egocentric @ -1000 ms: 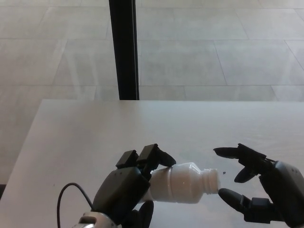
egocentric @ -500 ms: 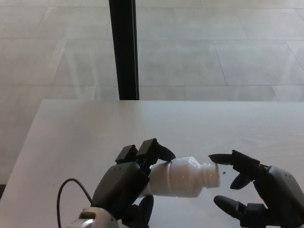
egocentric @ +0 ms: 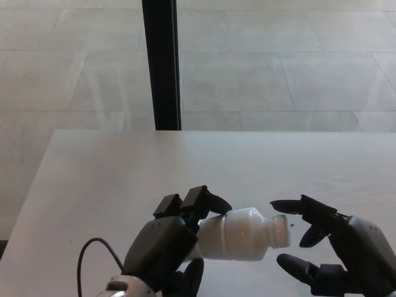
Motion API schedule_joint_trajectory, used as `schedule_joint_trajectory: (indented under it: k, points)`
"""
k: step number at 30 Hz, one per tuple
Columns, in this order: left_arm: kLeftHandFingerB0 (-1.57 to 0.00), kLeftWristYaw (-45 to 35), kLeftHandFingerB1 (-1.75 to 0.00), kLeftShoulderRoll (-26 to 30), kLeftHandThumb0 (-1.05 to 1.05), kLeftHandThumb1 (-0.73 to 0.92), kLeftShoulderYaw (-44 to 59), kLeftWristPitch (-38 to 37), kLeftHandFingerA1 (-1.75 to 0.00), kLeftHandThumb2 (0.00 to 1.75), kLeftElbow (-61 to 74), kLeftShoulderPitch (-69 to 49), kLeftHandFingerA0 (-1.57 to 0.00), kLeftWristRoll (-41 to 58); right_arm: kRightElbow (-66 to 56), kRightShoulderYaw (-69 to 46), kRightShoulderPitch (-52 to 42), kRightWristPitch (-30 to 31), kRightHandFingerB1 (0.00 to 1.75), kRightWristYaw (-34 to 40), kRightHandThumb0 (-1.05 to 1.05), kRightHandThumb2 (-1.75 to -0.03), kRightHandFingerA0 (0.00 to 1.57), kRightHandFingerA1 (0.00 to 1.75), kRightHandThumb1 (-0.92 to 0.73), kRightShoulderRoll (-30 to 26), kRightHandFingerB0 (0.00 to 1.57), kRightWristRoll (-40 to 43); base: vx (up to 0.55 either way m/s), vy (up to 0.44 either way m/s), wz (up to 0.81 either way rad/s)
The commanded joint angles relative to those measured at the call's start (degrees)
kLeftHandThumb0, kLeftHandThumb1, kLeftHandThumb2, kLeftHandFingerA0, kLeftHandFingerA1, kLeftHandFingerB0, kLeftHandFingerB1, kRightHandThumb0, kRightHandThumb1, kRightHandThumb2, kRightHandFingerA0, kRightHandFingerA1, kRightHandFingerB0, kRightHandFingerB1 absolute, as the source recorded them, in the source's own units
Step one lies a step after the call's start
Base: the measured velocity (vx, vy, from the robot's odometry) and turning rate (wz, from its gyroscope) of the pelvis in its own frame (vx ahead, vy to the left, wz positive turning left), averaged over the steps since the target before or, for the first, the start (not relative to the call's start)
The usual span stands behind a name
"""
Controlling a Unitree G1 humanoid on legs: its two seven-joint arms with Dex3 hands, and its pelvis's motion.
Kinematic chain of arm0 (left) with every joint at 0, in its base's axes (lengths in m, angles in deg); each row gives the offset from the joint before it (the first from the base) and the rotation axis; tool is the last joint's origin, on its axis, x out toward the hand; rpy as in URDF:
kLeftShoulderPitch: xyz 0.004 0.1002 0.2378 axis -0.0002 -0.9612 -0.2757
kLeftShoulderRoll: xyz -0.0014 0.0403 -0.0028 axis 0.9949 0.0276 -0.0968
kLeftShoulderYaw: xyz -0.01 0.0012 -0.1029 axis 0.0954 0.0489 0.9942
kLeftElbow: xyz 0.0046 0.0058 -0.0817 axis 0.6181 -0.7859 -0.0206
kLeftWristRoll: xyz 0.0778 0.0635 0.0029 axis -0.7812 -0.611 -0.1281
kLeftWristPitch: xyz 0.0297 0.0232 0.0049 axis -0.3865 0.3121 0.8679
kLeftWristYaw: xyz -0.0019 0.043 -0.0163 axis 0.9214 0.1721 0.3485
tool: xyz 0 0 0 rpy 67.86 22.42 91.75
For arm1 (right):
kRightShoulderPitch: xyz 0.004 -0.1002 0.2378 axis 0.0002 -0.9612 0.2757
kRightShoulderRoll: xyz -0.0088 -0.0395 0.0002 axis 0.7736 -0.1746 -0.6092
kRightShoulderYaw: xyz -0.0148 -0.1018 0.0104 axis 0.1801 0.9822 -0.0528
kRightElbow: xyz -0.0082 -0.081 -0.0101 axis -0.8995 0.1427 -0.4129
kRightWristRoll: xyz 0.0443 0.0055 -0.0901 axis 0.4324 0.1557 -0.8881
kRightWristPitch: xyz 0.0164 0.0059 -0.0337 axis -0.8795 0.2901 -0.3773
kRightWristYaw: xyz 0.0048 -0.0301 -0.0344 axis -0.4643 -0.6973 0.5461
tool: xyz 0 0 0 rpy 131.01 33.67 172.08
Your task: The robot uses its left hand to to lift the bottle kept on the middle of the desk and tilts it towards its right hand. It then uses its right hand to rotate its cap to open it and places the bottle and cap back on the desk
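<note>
Holding the white plastic bottle (egocentric: 238,234) in my left hand (egocentric: 166,244), I kept it lying nearly on its side above the pale grey table (egocentric: 111,173), its neck aimed at my right hand (egocentric: 337,250). That tilt put the mouth where my right fingers (egocentric: 291,206) could reach around it. My left fingers were wrapped tight on the bottle's base and lower body, which braced it against any twisting pull. My right hand was spread, its upper finger just over the threaded neck and the lower one below and beside it, gripping nothing. I could see no cap on the neck, and none on the table in view, so I could not tell where it lay. Compared with a second earlier, the bottle sat at about the same height and tilt, and my right hand, already bracketing the mouth, had shifted only slightly. A dark post (egocentric: 161,65) stood beyond the table's far edge.
</note>
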Motion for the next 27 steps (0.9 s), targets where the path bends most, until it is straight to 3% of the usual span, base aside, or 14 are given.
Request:
schedule_joint_trajectory:
  k: [1,2,6,7,8,17,21,22,23,25,26,27]
  points:
    - [-1.12,1.29,-1.54,0.39,0.25,0.43,0.24,-1.58,-1.74,1.73,0.02,-0.27,-1.19,-0.01,0.85,-0.32,-0.17,-0.89,0.45,0.8,-0.51,-0.62,0.73,1.3,-0.64,-0.86,0.47,1.4,0.0,0.0,0.0]
    - [-1.13,1.29,-1.54,0.39,0.26,0.44,0.28,-1.52,-1.75,1.69,0.16,-0.31,-1.21,-0.01,1.02,-0.3,-0.24,-1.1,0.46,0.65,-0.44,-0.6,0.8,1.29,-0.66,-0.85,0.49,1.79,0.0,0.0,0.0]
    - [-1.12,1.61,-1.54,0.24,0.21,0.45,0.02,-1.57,-1.75,1.65,0.14,-0.05,-1.22,-0.4,1.61,-0.36,-0.52,-2.01,0.46,0.75,-0.42,-0.6,0.83,1.23,-0.67,-1.03,0.49,2.57,0.0,0.0,0.0]
    - [-1.2,1.51,-1.27,0.13,0.15,0.78,0.01,-1.48,-1.34,1.42,0.21,-0.1,-1.26,-0.24,1.74,-0.37,-0.6,-2.14,0.46,0.95,-0.42,-0.6,0.84,1.22,-0.68,-1.07,0.49,2.48,0.0,0.0,0.0]
    - [-1.12,1.85,-1.54,0.25,0.22,0.45,0.02,-1.96,-1.75,1.67,-0.14,0.05,-1.2,-0.33,1.86,-0.3,-0.62,-2.17,0.46,1.07,-0.41,-0.6,0.85,1.21,-0.68,-1.04,0.49,2.37,0.0,0.0,0.0]
    - [-1.11,1.54,-1.54,0.11,0.22,0.45,0.48,-1.63,-1.75,1.67,0.11,0.34,-1.19,0.21,3.64,-0.13,-0.67,-3.4,0.47,1.82,-0.37,-0.62,0.87,1.18,-0.72,-2.05,0.47,1.88,0.0,0.0,0.0]
    - [-1.12,1.47,-1.54,0.16,0.25,0.44,0.38,-1.5,-1.75,1.69,0.18,0.26,-1.2,0.04,4.31,-0.14,-0.35,-4.46,0.47,2.07,-0.35,-0.63,0.88,1.28,-0.76,-2.28,0.49,2.35,0.0,0.0,0.0]
    - [-1.2,1.69,-1.28,0.13,0.16,0.77,0.34,-1.84,-1.35,1.43,-0.22,0.31,-1.27,0.09,4.35,-0.18,-0.11,-4.82,0.49,2.23,-0.36,-0.65,0.91,1.31,-0.76,-2.2,0.5,2.49,0.0,0.0,0.0]
    - [-1.2,1.63,-1.28,0.08,0.17,0.77,0.31,-1.65,-1.35,1.43,-0.26,0.29,-1.27,0.06,4.25,-0.18,-0.02,-4.88,0.49,2.31,-0.36,-0.64,0.9,1.32,-0.76,-2.18,0.5,2.4,0.0,0.0,0.0]
    - [-1.2,1.62,-1.28,0.03,0.17,0.77,0.33,-1.75,-1.35,1.43,-0.28,0.23,-1.27,0.22,4.1,-0.17,-0.01,-4.82,0.49,2.27,-0.36,-0.64,0.9,1.32,-0.76,-2.16,0.5,2.37,0.0,0.0,0.0]
    - [-1.12,2.33,-1.54,-0.38,0.27,0.43,0.34,-2.0,-1.75,1.7,-0.54,0.18,-1.2,0.22,3.74,-0.12,0.06,-4.92,0.49,2.32,-0.37,-0.64,0.9,1.3,-0.76,-2.14,0.5,2.26,0.0,0.0,0.0]
    - [-1.12,2.39,-1.54,-0.16,0.27,0.43,0.28,-2.5,-1.75,1.69,-0.82,0.3,-1.19,0.14,3.45,-0.08,0.04,-4.91,0.49,2.22,-0.37,-0.64,0.9,1.3,-0.75,-2.12,0.5,2.27,0.0,0.0,0.0]
